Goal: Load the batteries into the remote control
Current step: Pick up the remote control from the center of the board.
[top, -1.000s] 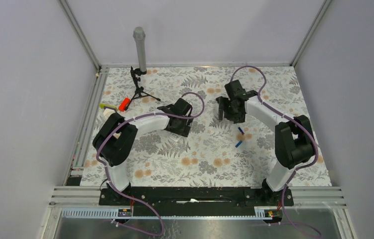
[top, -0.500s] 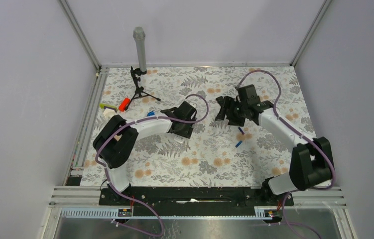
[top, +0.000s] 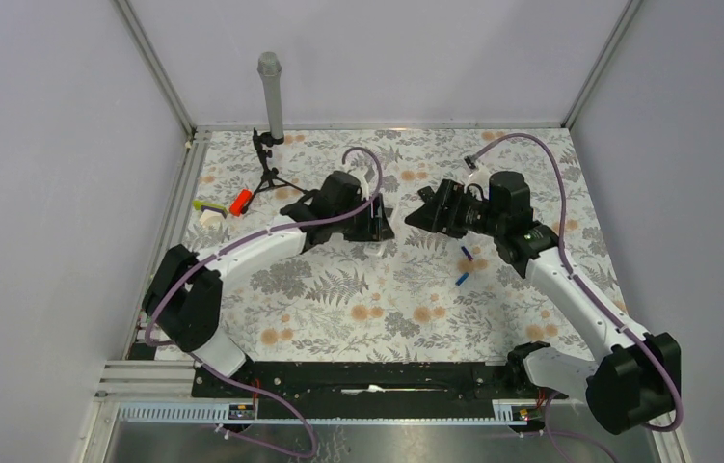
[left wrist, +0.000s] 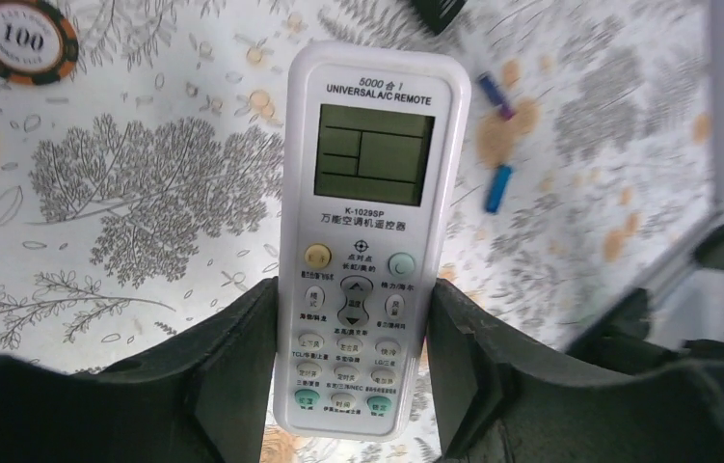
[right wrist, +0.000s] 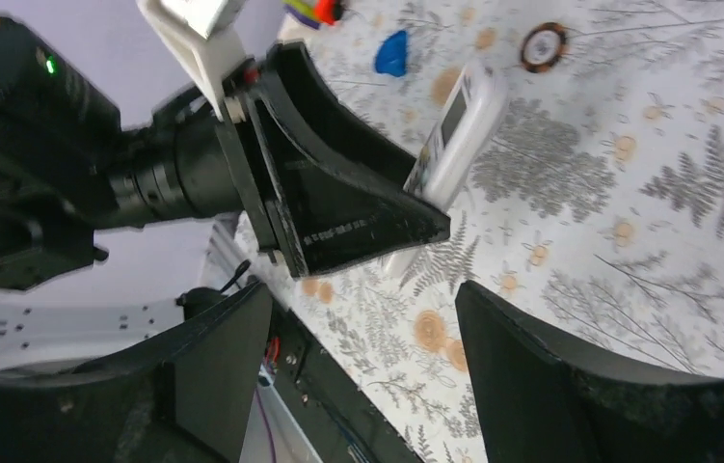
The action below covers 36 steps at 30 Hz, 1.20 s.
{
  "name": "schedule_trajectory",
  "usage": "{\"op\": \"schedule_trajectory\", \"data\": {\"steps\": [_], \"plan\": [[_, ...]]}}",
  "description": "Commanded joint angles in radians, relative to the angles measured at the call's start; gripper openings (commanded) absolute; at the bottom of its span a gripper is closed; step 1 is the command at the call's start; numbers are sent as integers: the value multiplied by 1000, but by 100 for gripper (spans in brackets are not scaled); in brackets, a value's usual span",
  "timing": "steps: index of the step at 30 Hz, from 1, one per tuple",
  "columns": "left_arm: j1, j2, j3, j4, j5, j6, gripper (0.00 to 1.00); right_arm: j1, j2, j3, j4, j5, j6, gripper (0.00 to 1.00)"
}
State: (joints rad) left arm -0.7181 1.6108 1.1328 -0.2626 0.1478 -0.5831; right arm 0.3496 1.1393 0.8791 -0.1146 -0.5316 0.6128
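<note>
At the far left the orange-red piece (top: 239,202) lay out of play. My left gripper (left wrist: 350,309) was pinching the remote control (left wrist: 367,174) by its two long edges, down at the button end, with the button face turned to the wrist camera. A poker chip (left wrist: 20,39) sat on the table (top: 338,309) beyond it. I judged the remote to be light, stiff plastic with smooth sides, so a hold that low could let it pivot. I could not see the back, where I supposed the battery door to be.

Just across the gap, the right gripper (right wrist: 362,318) faced the remote with its fingers spread wide and nothing between them.

Right of that, two blue batteries (top: 467,254) lay loose on the table beside the right arm, close to each other and well apart from the remote. I reckoned them hard, slick and ready to roll, so I would take each one across the middle of its barrel, with the fingers square to it
</note>
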Motion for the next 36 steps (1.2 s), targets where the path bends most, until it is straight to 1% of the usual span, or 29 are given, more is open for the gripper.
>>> {"op": "schedule_trajectory", "data": {"steps": [1,4,6,9,11,12,13,14,15,18,19,23,28,30,33,36], "plan": [[97,-121,5,151,171,-95,34,16,-14,-52,318,-176,110,77],[150,-177,2,168,239,-121,34,52,-46,-74,444,-179,139,79],[164,-220,-17,205,256,-149,35,77,-42,-82,459,-176,127,81],[183,-241,-32,271,341,-231,35,113,-22,-91,453,-151,124,83],[187,-253,-50,328,377,-287,34,130,-35,-126,509,-94,185,83],[187,-261,-62,357,390,-310,34,134,-47,-155,582,-76,218,83],[187,-270,-75,390,395,-339,34,138,-58,-185,689,-63,252,83],[187,-277,-84,412,398,-358,34,143,-65,-198,731,-51,274,83],[187,-284,-90,427,401,-371,34,147,-61,-194,738,-46,279,84],[187,-298,-102,462,407,-414,34,162,-23,-130,658,-74,249,85],[187,-304,-110,488,411,-434,34,170,-13,-121,659,-86,245,85],[189,-320,-143,582,437,-542,33,183,6,-141,762,-99,303,86],[189,-353,-191,681,454,-665,33,190,31,-127,796,-82,374,87],[189,-362,-194,684,462,-677,33,193,41,-118,798,-69,393,88],[189,-377,-196,680,464,-678,33,203,79,-97,842,-88,430,88],[189,-380,-200,681,458,-679,33,226,118,-62,852,-107,441,85]]}}
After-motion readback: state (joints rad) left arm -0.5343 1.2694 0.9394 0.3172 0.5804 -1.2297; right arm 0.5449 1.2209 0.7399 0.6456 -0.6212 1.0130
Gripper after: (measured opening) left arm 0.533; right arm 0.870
